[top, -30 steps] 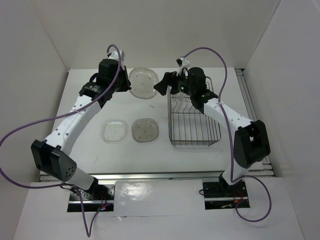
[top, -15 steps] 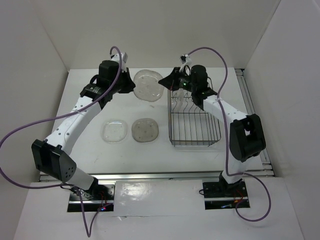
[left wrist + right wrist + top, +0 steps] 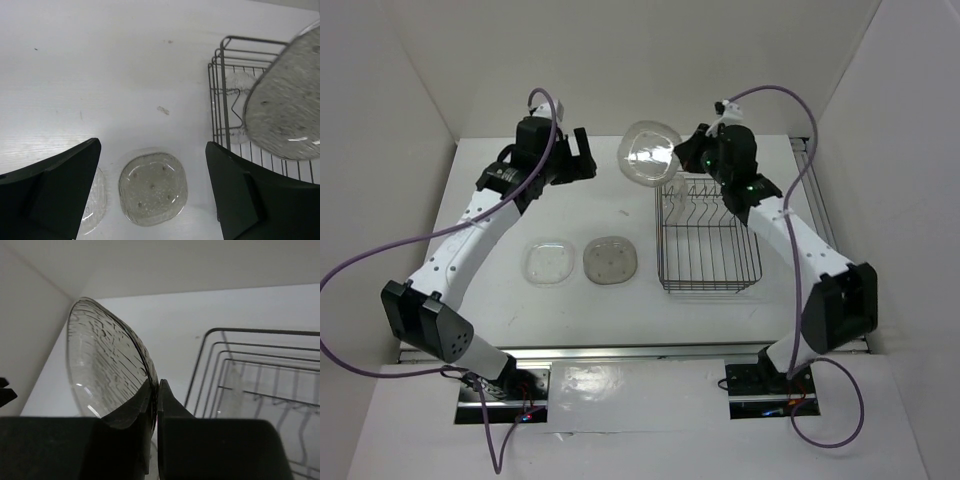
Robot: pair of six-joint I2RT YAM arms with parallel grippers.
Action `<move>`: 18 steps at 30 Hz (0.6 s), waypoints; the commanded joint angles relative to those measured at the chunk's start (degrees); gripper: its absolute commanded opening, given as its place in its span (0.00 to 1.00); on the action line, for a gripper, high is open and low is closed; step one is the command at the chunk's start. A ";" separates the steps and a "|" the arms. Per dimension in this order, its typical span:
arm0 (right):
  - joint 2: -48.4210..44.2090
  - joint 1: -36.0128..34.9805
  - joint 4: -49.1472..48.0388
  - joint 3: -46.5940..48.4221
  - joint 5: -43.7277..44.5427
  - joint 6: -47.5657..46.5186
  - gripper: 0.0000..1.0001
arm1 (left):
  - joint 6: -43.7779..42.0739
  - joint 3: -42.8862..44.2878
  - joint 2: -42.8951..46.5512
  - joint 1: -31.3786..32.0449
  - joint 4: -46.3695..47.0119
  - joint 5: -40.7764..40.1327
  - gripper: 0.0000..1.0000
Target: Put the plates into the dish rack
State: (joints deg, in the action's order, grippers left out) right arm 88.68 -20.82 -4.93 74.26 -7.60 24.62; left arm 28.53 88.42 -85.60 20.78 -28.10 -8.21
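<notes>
1. Two plates lie flat on the counter [image 3: 620,215], side by side but not touching. A clear plate [image 3: 548,262] is on the left, and a grey-brown plate [image 3: 611,259] with dots is on the right.
2. Left claw [image 3: 584,155] hangs over the far counter, spread wide, holding nothing.
3. Bare counter lies between that claw and the dish rack [image 3: 660,235].
4. A third plate [image 3: 648,152], see-through and greyish, is up in the air by the rack's far left corner. It stands on its edge, tipped a little.
5. Right claw [image 3: 155,385] pinches that plate's right rim tight.
6. Upright wire slots line the rack's far end. A pale shape [image 3: 231,82] stands there; I cannot tell what it is.
</notes>
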 commanded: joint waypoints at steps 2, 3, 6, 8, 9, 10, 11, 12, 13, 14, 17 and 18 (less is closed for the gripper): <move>-9.66 -0.54 16.95 5.63 26.29 -7.65 0.00 | 1.52 7.99 -3.95 -1.00 -6.96 -7.53 1.00; -11.06 -1.06 21.06 6.24 33.10 -7.66 0.00 | 1.52 8.52 -4.48 -1.00 -7.49 -7.53 1.00; -12.57 -1.07 24.95 6.25 42.88 -8.19 0.00 | 1.52 8.52 -5.71 -1.00 -7.50 -7.53 1.00; -13.36 -1.68 28.47 6.25 49.13 -8.19 0.00 | 1.00 9.05 -6.42 -1.00 -8.11 -7.53 1.00; -12.67 -1.68 30.22 6.77 50.73 -8.19 0.00 | 1.00 9.05 -6.94 -1.00 -8.11 -7.53 1.00; -12.66 -2.20 30.94 7.30 51.97 -8.71 0.00 | 0.30 9.05 -6.95 -1.00 -8.11 -7.53 1.00; -12.14 -2.21 30.94 7.30 52.85 -8.71 0.00 | 0.29 9.05 -7.56 -1.00 -8.64 -7.53 1.00; -12.13 -2.21 30.94 7.30 53.73 -9.24 0.00 | 0.29 9.05 -7.56 -1.00 -8.64 -7.53 1.00; -12.13 -2.82 30.94 6.69 53.74 -9.24 0.00 | 0.29 9.05 -7.56 -1.00 -8.64 -7.53 1.00; -11.44 -2.82 30.25 6.69 53.74 -9.24 0.00 | 0.29 9.05 -7.56 -1.00 -8.64 -7.53 1.00; -8.71 -4.58 30.24 7.47 57.51 -9.24 0.00 | 0.29 9.05 -7.56 -1.00 -8.64 -9.62 1.00; -7.92 -4.58 30.24 7.48 57.52 -9.24 0.00 | 0.29 9.05 -6.95 -1.00 -9.16 -9.63 1.00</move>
State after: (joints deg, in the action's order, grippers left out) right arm 78.94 -24.23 24.53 79.77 44.27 15.97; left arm 28.84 95.44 -93.67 19.79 -37.36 -15.59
